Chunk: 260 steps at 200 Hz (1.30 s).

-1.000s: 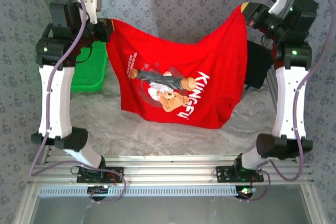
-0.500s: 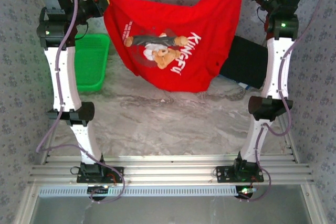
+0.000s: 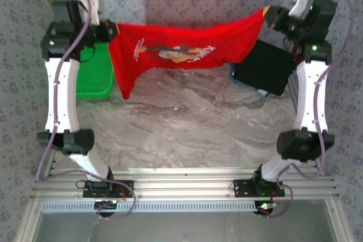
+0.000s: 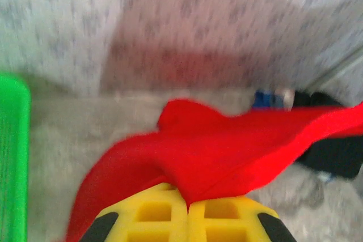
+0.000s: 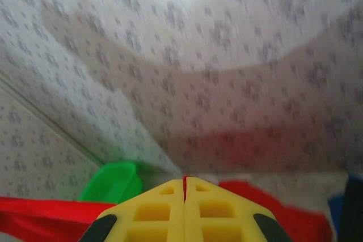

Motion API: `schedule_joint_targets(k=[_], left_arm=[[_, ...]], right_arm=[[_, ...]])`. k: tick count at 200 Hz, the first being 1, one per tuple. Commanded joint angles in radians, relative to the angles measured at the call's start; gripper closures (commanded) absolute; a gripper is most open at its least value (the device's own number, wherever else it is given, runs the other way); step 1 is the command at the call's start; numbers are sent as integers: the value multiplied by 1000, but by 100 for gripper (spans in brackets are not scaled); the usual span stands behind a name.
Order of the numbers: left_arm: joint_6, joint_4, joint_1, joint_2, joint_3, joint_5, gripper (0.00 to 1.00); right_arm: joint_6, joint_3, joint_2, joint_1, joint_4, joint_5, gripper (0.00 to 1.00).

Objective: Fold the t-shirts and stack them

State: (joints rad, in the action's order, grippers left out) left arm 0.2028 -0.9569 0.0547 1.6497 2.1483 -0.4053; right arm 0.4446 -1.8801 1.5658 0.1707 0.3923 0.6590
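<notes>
Your left gripper (image 4: 188,202) is clamping shut on one corner of the red tee (image 3: 187,49) and your right gripper (image 5: 184,182) is pinching the opposite corner, so the cloth is hanging stretched between them over the far part of the table (image 3: 187,134). You are spreading it like this, I judge, to flatten it for laying down and folding, while the black tee (image 3: 266,69) is lying beside your right arm.

The red t-shirt (image 3: 232,41) is soft matt cloth; the green basket (image 3: 95,83), shiny plastic; the table (image 3: 187,134), smooth and marbled.
</notes>
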Motion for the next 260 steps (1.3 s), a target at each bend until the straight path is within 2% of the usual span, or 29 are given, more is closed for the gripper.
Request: schedule_joint_targets(k=[1, 28, 49, 75, 100, 117, 147, 172, 204, 222, 239, 260], left_arm=[[31, 61, 17, -146, -321, 35, 100], [89, 49, 38, -314, -720, 117, 100], [144, 37, 36, -435, -969, 167, 100], [208, -16, 24, -528, -1142, 206, 100], [282, -70, 24, -571, -1250, 243, 100], [317, -101, 47, -570, -1246, 284, 100], [378, -202, 27, -513, -1248, 325, 100], [431, -258, 38, -556, -1264, 340, 100], [478, -356, 39, -644, -1283, 342, 100], [496, -410, 52, -682, -1298, 379, 100], [510, -442, 71, -693, -1289, 420, 100], [534, -416, 116, -670, -1274, 446, 100]], right_arm=[[-86, 281, -180, -2, 17, 10, 100], [-95, 611, -394, -17, 97, 0, 100], [-101, 824, -537, -37, 203, -47, 100], [-116, 992, -677, -32, 389, -92, 100], [-120, 1087, -767, -28, 488, -142, 100], [-79, 1083, -793, -46, 464, -178, 100], [-62, 1059, -733, -37, 565, -256, 100], [5, 1045, -723, -40, 610, -317, 100], [55, 1003, -752, -43, 776, -398, 100], [84, 977, -792, -49, 853, -470, 100], [88, 941, -819, -51, 883, -523, 100], [65, 937, -816, -60, 863, -528, 100]])
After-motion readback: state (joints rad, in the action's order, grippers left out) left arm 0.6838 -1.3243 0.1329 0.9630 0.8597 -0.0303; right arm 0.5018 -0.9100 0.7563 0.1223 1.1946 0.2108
